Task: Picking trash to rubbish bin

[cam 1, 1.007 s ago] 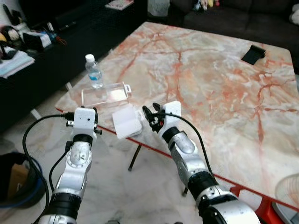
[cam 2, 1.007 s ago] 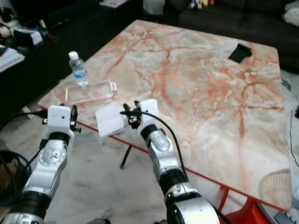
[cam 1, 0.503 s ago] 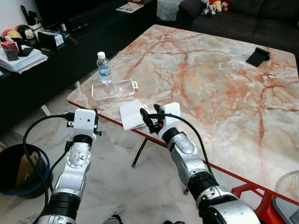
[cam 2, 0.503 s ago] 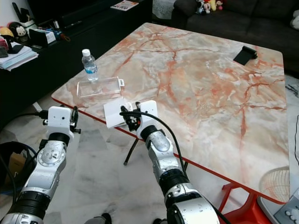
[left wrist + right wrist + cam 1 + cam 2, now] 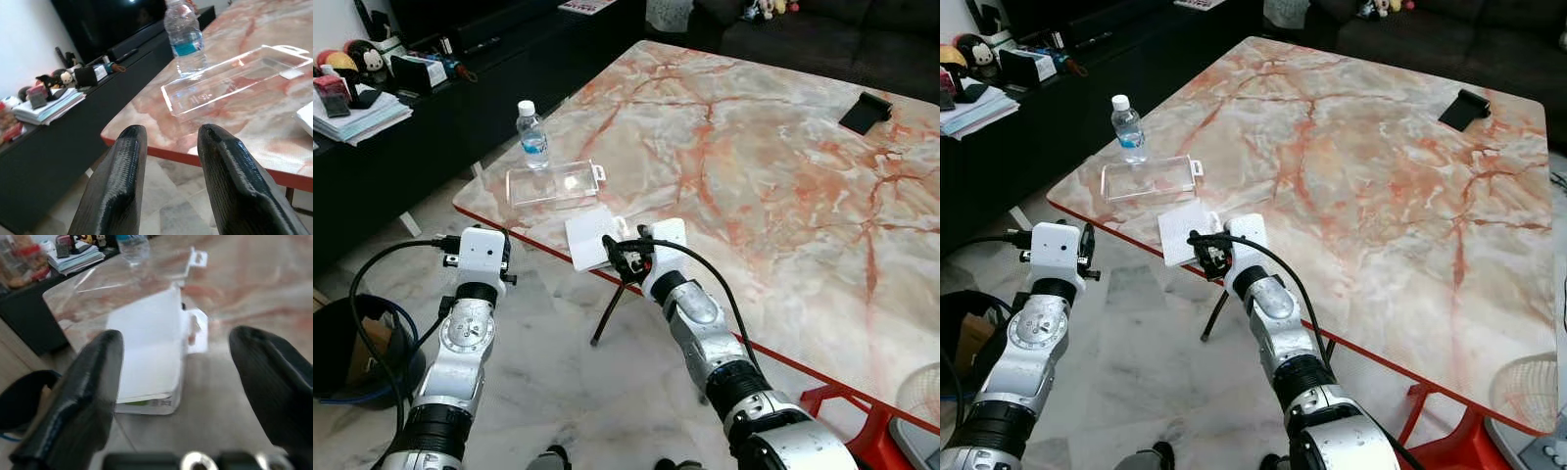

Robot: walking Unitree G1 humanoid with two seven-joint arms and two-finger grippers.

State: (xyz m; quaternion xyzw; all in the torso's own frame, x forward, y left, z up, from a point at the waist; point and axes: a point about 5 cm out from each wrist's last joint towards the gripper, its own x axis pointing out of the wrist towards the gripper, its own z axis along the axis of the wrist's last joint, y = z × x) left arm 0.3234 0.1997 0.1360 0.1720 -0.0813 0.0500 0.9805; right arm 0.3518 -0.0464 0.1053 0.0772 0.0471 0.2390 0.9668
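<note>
A home living room: a large red-veined marble table (image 5: 783,166) stands on a pale marble floor (image 5: 568,392), a dark sofa (image 5: 832,29) with soft toys (image 5: 769,8) behind it, a long black low cabinet (image 5: 460,88) holding stacked papers (image 5: 357,110).

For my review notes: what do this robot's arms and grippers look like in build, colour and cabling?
Both arms are jointed silver metal with black bands. Each wrist carries a white boxy housing, with a black cable looping back along the forearm. The left gripper and the right gripper each have two long black fingers, thick, rounded and slightly glossy.
</note>
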